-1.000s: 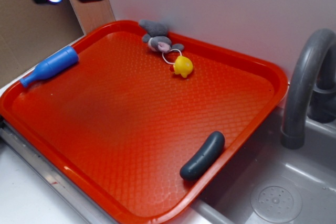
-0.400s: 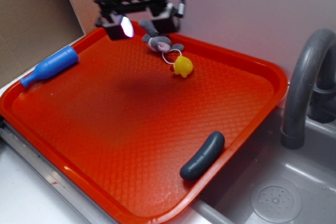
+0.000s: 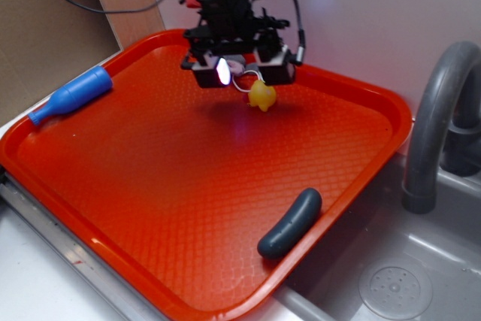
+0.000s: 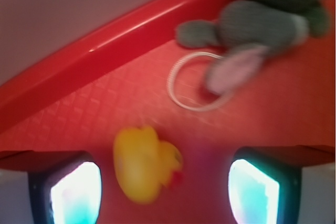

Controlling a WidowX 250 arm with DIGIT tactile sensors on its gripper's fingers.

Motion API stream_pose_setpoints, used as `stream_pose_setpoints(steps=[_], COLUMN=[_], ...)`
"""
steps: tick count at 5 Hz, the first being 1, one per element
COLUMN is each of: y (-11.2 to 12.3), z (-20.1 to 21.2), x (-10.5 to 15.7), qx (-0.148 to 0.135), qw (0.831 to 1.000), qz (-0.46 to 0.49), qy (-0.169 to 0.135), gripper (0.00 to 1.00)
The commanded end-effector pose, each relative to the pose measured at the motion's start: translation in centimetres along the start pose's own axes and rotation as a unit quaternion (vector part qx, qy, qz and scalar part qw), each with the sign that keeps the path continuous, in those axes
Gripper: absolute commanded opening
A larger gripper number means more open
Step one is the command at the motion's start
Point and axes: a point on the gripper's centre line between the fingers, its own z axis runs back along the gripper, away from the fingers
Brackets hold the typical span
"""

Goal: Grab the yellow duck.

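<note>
The yellow duck (image 3: 261, 95) lies on the red tray (image 3: 188, 186) near its far rim. In the wrist view the yellow duck (image 4: 144, 163) sits between my two glowing fingertips, closer to the left one, untouched. My gripper (image 3: 244, 73) hovers open just above and behind the duck in the exterior view. My gripper (image 4: 165, 192) has its jaws set wide apart. A grey plush mouse (image 4: 262, 19) with a white ring (image 4: 197, 82) lies just beyond the duck.
A blue bottle (image 3: 71, 95) rests on the tray's left rim. A dark grey sausage-shaped toy (image 3: 291, 223) lies at the tray's right front edge. A grey faucet (image 3: 440, 125) and sink (image 3: 391, 283) are to the right. A wall stands close behind the tray.
My gripper has travelled right and down from the upper left corner to hover over the duck. It now hides most of the mouse in the exterior view. The toys have not moved.
</note>
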Motion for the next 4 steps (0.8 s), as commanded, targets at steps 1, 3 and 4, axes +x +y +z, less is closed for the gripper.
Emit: stream_pose_setpoints(steps=[1,3,4], y=[-1.4,-1.1,0.0], z=[-0.1,1.0,3.0], x=[0.8,0.3,0.6], qx=[0.019,0.017,0.006], qw=[0.999,0.998,0.997], qz=[-0.022,-0.052,-0.076], qy=[-0.016,-0.014,-0.006], gripper=[0.64,0.00,0.00])
